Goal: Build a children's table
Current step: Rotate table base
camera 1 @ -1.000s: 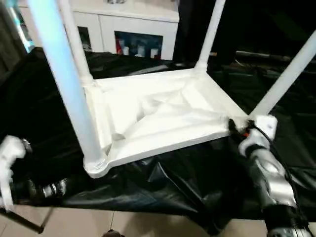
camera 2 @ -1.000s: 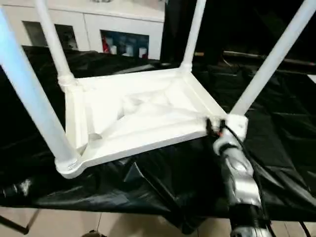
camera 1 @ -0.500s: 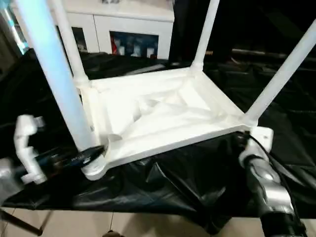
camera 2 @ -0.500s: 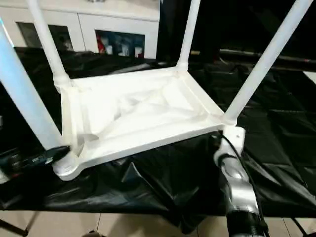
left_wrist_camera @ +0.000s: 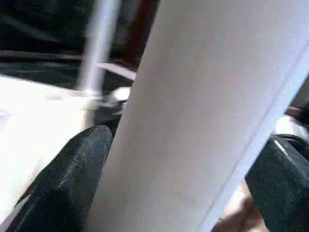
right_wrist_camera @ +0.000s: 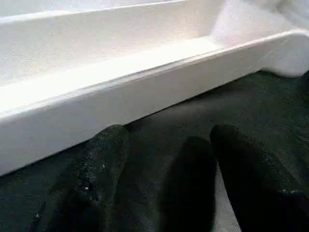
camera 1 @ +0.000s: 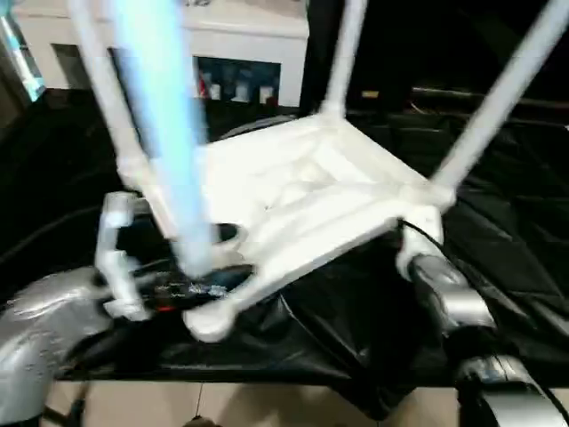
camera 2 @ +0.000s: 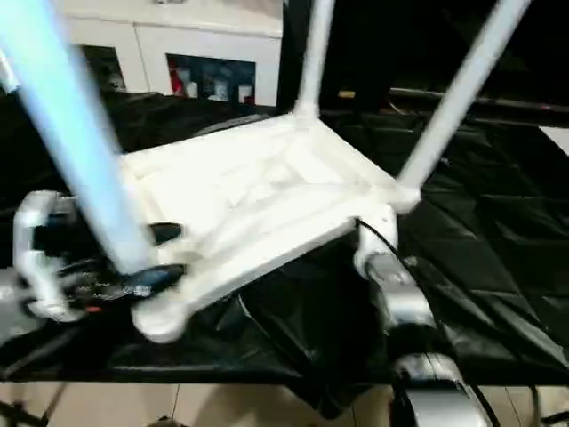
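The big table draped in black sheeting [camera 1: 498,258] carries the children's table upside down: its white tabletop [camera 1: 302,191] lies ribbed side up and appears tilted, with the near-left corner jutting toward the near edge, and four white legs rising from the corner sockets. The likeliest trouble, as I judge it, is the whole piece sliding or tipping off that near edge if either arm pushes or lifts unevenly, since the sheeting looks slippery; a sideways pull on the near-left leg [camera 1: 160,133] could also work it loose in its socket. The left gripper [camera 2: 153,253] stands wide open, its two black fingers [left_wrist_camera: 67,179] straddling the base of that leg, close against it on either side, though a firm clamp cannot be confirmed. The right gripper [right_wrist_camera: 164,179] is partly open and holds nothing; its fingers rest over the sheeting just below the tabletop's near-right rim.
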Tool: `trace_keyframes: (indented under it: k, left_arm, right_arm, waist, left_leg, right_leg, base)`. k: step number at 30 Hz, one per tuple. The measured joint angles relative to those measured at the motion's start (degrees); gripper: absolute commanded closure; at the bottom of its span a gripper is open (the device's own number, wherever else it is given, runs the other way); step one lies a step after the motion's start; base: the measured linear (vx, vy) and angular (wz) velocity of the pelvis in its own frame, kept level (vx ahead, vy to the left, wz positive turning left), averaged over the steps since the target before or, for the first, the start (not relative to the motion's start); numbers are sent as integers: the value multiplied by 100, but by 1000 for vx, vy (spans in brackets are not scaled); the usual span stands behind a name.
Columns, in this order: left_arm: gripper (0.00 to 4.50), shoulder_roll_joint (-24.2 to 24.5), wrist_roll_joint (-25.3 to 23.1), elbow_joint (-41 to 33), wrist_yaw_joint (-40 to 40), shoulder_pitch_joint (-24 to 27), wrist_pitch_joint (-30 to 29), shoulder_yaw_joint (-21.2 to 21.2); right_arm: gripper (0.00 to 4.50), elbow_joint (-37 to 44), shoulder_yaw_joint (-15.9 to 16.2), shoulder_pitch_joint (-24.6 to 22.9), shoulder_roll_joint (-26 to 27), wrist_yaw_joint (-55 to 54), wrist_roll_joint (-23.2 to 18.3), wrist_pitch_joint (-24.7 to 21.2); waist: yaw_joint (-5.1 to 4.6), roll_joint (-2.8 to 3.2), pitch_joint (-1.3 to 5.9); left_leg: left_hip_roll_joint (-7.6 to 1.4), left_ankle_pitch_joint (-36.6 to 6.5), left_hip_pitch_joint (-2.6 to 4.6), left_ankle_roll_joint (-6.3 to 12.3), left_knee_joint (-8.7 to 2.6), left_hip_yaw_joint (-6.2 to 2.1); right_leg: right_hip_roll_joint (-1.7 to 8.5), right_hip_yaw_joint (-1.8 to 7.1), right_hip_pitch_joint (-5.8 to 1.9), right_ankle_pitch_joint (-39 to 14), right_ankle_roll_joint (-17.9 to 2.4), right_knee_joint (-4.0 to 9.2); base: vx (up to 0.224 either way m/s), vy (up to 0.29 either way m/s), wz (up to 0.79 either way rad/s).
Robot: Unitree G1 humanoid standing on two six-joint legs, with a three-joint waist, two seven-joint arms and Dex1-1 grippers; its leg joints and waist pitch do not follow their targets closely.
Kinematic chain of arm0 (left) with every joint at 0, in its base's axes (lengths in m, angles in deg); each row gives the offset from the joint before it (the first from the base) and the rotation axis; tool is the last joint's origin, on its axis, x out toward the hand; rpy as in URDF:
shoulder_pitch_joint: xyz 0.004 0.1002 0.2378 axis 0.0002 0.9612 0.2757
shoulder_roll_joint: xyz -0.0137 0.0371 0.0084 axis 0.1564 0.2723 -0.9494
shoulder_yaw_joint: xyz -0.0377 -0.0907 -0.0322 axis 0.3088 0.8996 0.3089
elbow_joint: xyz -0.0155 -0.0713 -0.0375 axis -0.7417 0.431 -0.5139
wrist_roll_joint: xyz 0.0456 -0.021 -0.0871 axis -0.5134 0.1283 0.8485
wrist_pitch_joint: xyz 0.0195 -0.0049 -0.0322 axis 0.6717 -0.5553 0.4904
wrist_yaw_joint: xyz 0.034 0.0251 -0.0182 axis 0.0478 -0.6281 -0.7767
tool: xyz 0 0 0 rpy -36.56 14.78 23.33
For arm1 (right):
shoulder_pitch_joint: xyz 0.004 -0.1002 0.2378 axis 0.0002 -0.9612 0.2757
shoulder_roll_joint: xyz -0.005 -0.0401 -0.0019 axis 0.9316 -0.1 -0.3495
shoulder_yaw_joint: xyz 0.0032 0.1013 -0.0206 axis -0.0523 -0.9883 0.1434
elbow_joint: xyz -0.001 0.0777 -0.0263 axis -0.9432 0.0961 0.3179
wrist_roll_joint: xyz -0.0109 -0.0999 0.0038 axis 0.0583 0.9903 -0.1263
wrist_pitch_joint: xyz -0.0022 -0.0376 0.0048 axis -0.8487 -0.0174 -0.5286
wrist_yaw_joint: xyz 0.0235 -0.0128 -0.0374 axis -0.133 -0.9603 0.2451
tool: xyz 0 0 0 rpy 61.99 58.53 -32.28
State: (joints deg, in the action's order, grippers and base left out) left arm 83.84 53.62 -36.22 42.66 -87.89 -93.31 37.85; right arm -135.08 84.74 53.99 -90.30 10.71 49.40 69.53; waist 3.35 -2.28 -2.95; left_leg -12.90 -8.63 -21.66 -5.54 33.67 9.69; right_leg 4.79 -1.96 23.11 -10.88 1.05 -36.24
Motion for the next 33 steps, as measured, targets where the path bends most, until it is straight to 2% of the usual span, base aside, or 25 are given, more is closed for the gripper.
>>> trace_keyframes:
  k: [3,8,13,18,23,29,33]
  left_arm:
    - [6,-186,4,-30,-74,-230,-71,-308]
    - [6,-540,-20,129,-215,-725,-147,-759]
    - [6,-898,-413,655,-300,-1220,121,-1224]
    - [6,-1348,-1193,1526,-655,-1753,772,-1714]
    - [6,-1605,-1488,1964,-692,-2000,1098,-1968]
    - [6,-1997,-1745,2410,-729,-2152,1474,-2110]
    - [6,-2320,-1917,2677,-743,-2306,1682,-2302]
  right_arm:
    - [138,-159,179,127,244,215,7,150]
    - [138,-506,458,392,487,627,200,366]
    - [138,-823,644,614,683,896,319,543]
    - [138,-1140,597,827,668,699,335,683]
    - [138,-1233,534,823,524,884,311,802]
    - [138,-1231,483,733,452,1174,251,906]
    - [138,-1231,384,670,438,1228,201,980]
  waist:
    - [-75,-4,0]
    - [-125,-12,-2]
    - [-151,-16,0]
    - [-74,-16,0]
    - [3,-13,-2]
    - [19,-13,-2]
    - [-37,-13,-2]
  left_leg:
    - [-1,0,7,-1,-2,-3]
    - [-6,1,6,-2,-2,-1]
    - [-8,1,8,-2,-2,-1]
    - [-7,1,4,-2,3,1]
    - [-8,1,-4,-2,1,0]
    - [-6,1,-6,-1,8,0]
    - [-7,0,-6,-1,8,1]
  right_leg:
    - [-1,-4,4,7,0,0]
    - [-7,-3,6,8,-2,1]
    - [-10,0,6,9,-4,2]
    - [-7,-1,4,12,-8,5]
    - [-5,-8,6,12,-8,8]
    - [1,-9,4,15,-13,9]
    - [0,-8,4,17,-15,10]
  base:
    - [0,0,0]
    - [0,0,0]
    - [0,0,0]
    - [0,0,0]
    - [0,0,0]
    - [0,0,0]
    - [0,0,0]
